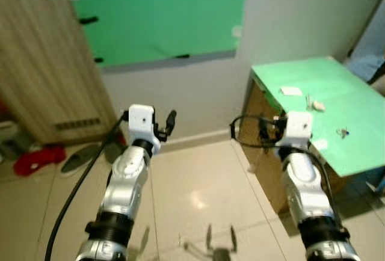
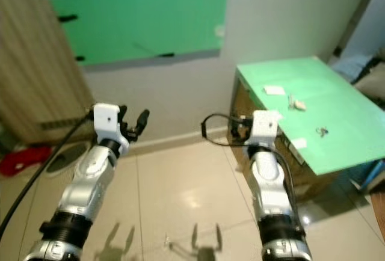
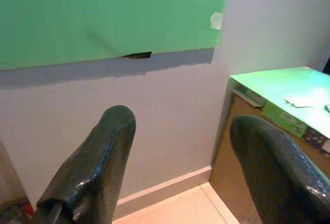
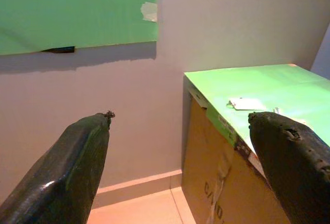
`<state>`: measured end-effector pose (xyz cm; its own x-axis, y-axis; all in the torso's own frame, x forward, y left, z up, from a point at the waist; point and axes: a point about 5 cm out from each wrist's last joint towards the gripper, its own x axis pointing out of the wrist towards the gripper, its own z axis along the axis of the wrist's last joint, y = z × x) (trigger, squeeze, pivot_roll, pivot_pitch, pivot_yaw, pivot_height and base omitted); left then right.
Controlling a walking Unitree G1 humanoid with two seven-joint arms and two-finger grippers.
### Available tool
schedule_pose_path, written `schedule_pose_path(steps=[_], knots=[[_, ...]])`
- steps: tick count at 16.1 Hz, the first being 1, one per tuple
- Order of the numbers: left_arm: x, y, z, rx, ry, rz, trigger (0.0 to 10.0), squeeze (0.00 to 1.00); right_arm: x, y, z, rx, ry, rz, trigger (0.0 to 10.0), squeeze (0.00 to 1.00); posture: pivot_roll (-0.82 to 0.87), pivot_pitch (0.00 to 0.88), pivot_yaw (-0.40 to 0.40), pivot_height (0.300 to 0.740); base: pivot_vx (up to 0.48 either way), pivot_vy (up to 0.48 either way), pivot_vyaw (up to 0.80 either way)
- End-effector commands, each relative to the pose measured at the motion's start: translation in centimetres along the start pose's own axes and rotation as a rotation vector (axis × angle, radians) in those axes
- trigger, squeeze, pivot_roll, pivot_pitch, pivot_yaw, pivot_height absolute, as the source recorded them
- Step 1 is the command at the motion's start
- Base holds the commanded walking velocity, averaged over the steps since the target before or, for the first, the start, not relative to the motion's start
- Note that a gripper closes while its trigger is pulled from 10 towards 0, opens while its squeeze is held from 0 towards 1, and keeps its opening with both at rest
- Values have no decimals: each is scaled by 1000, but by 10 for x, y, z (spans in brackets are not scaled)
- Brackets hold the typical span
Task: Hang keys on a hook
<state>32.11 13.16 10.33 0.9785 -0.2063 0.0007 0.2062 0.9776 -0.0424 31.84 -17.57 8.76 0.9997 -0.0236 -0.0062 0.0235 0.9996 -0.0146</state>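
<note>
A small bunch of keys lies on the green-topped table at my right, near its front right part. A green board is taped to the white wall ahead; any hooks along its top edge are too blurred to make out. My left gripper is held up over the tiled floor, pointing at the wall below the board, open and holding nothing. My right gripper is open too, level with the table's near left corner and short of the keys.
A wooden panel stands at the left, with a red cloth and a slipper on the floor beside it. A cardboard box sits under the table. A white card and a small pale object lie on the tabletop.
</note>
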Motion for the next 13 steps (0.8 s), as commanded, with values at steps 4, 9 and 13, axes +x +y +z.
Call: schedule_pose_path(steps=[4,9,13], knots=[[2,4,6,6,-27,14,10000,0,-2,8,-1,23,-16,14,10000,0,-12,0,20,740,0,0,-692],[2,3,8,-3,-41,-10,10000,0,-5,6,-4,26,-10,-8,10000,0,-24,0,30,740,0,0,-693],[4,-4,12,-18,-65,-62,10000,0,-6,11,-3,0,-20,23,10000,0,-38,0,37,740,480,0,-241]])
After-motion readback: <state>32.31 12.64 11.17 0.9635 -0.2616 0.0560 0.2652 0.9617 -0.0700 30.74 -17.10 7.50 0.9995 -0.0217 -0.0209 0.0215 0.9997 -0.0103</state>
